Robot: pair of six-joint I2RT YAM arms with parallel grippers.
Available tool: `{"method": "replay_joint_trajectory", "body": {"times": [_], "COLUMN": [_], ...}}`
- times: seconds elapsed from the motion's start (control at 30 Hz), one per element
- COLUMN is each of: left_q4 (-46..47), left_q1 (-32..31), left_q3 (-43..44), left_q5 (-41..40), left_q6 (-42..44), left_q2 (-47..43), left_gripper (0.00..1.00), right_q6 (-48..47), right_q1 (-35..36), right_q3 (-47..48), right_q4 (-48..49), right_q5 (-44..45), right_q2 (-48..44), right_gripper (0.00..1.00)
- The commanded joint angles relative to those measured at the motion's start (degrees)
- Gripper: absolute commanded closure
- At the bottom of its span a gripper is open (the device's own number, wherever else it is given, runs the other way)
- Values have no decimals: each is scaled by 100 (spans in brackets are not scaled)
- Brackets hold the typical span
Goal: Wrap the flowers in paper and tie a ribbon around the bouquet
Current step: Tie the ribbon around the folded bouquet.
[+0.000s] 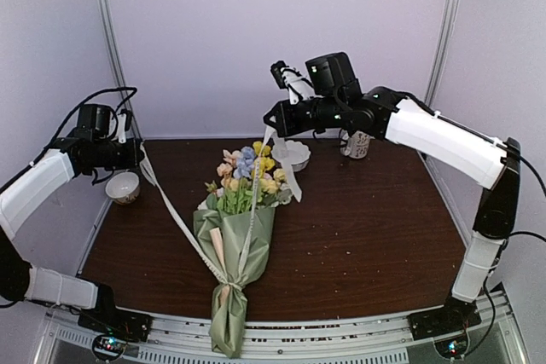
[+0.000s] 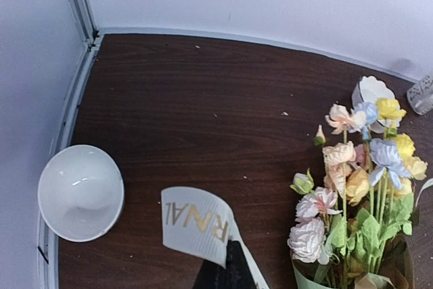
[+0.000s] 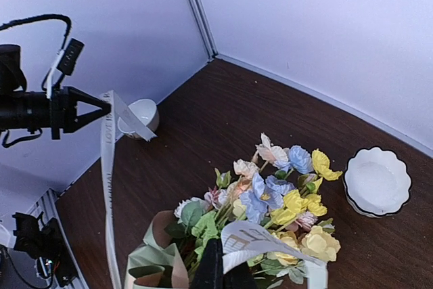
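The bouquet lies in the middle of the table: a sage-green paper (image 1: 229,296) cone with the flowers (image 1: 247,175) pointing to the far side. The cream ribbon (image 1: 175,215) is knotted around the cone's waist, and its two tails rise in a V. My left gripper (image 1: 136,153) is shut on the left tail, raised at the table's left. My right gripper (image 1: 271,124) is shut on the right tail, above the blossoms. In the left wrist view the printed ribbon (image 2: 193,221) curls out of the gripper (image 2: 232,248). In the right wrist view the ribbon (image 3: 260,241) folds over the gripper (image 3: 220,252), above the flowers (image 3: 284,194).
A small white bowl (image 1: 124,187) stands at the left edge, below my left arm. A white scalloped dish (image 1: 295,156) lies just behind the blossoms. A patterned mug (image 1: 357,144) stands at the back, under my right arm. White walls close in the table.
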Motion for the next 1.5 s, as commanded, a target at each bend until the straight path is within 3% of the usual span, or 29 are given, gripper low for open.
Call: {"method": "replay_joint_trajectory", "body": {"times": [0.0, 0.3, 0.43, 0.7, 1.03, 1.07, 1.13, 1.17, 1.27, 1.33, 1.47], "left_q4": [37, 495, 550, 476, 718, 801, 937, 1008, 1175, 1188, 1319], "left_q1": [337, -1, -265, -268, -754, -856, -1099, -1236, -1670, -1893, -2282], "left_q3": [520, 16, -205, -318, -402, -434, -467, -474, -454, -405, -352], "left_q5": [-271, 856, 934, 1003, 2386, 2520, 2593, 2615, 2593, 2487, 2357], "left_q6": [33, 336, 428, 473, 558, 521, 464, 441, 379, 345, 299], "left_q2": [320, -240, -411, -535, -1151, -1276, -1554, -1686, -2000, -2063, -2041], "left_gripper": [100, 100, 100, 100, 100, 100, 100, 100, 100, 100, 100], "right_q6": [151, 226, 409, 945, 1052, 1037, 945, 892, 737, 492, -483], "right_q1": [-263, -787, -1145, -1144, -1494, -1563, -1661, -1683, -1683, -1566, -684], "right_q3": [422, -205, -508, -1603, -3000, -3065, -3072, -3035, -2970, -3072, -3165], "right_q4": [-167, -153, -149, 132, -344, -488, -947, -1173, -1466, -1176, -232], "right_q5": [320, 710, 580, -7, 953, 1075, 1394, 1561, 1725, 1385, 303], "right_q2": [214, -390, -595, -1049, -2039, -2055, -1980, -1917, -1884, -1985, -2138], "right_gripper": [100, 100, 100, 100, 100, 95, 61, 49, 33, 14, 12]}}
